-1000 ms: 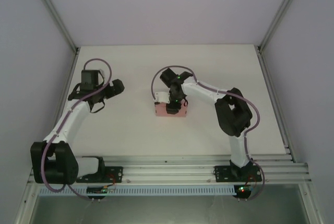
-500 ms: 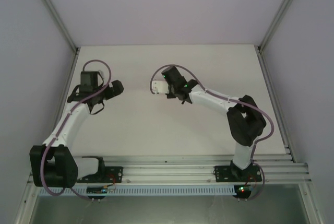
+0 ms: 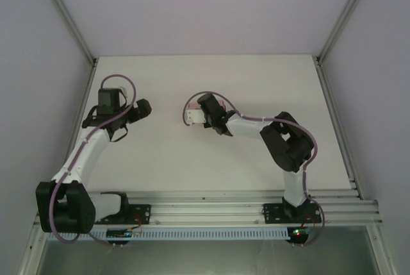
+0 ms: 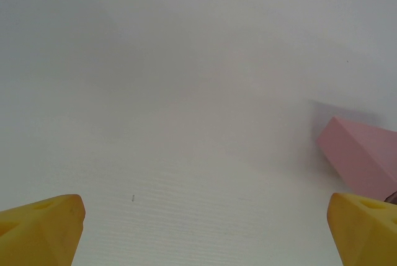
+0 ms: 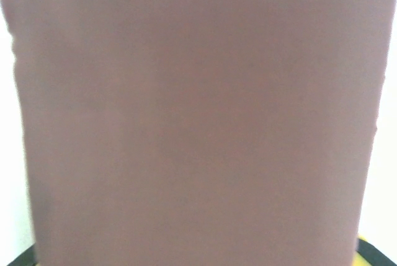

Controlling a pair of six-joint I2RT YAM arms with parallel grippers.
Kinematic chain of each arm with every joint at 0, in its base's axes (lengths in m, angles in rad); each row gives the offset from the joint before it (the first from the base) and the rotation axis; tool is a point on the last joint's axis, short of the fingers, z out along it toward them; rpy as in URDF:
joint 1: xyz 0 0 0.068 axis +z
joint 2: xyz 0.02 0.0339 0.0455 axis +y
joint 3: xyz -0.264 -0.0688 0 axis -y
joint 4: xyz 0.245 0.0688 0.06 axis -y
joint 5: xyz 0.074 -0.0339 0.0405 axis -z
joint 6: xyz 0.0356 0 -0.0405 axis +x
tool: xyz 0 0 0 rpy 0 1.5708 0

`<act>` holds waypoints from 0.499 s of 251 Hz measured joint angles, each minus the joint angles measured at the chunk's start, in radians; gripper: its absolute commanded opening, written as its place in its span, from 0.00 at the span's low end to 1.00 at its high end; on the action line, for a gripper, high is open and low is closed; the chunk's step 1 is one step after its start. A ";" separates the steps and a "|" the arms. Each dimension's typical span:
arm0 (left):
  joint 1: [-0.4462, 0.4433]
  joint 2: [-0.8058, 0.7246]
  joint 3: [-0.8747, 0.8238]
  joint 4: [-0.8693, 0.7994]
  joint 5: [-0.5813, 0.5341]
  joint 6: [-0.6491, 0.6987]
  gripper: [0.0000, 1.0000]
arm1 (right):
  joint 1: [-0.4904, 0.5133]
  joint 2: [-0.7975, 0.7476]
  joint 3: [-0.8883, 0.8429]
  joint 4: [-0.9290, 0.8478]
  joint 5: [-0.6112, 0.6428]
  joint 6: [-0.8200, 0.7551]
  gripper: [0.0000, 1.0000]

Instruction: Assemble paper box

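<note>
The white desk [image 3: 256, 83] lay bare between pale walls, my two arms bolted at its near edge. My left arm [image 3: 83, 150] leaned up the left side of the desk, and my right arm [image 3: 256, 123] folded at the elbow and reached inward toward the middle. The paper box [image 3: 192, 115] sat at the tip of that right arm, near the centre of the desk, looking pale from above. From my left wrist it showed as a closed pink block [image 4: 363, 160] at the right edge, with a faint shadow beside it. From my right wrist its pink face [image 5: 198, 117] stood very close and blurred. My right tool [image 3: 200, 116] was clamped on the box, one yellow fingertip [image 5: 375, 250] showing at its lower corner. My left tool [image 3: 139, 109] hung well apart from the box, its yellow fingertips [image 4: 43, 229] spread wide, gripping nothing.
</note>
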 measured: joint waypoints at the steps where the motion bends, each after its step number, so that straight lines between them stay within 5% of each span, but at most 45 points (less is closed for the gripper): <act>1: 0.000 0.000 0.000 0.000 0.000 0.000 1.00 | 0.000 0.000 0.000 -0.001 0.000 0.003 0.50; 22: 0.000 0.000 0.000 0.000 -0.003 -0.001 1.00 | 0.004 0.000 0.000 -0.023 0.005 0.021 0.69; 86: 0.002 -0.001 0.000 0.000 -0.003 -0.001 1.00 | 0.034 -0.032 0.003 -0.206 -0.032 0.136 0.97; 125: 0.002 -0.013 -0.006 0.001 -0.003 0.000 1.00 | 0.043 -0.083 0.064 -0.406 -0.112 0.238 0.99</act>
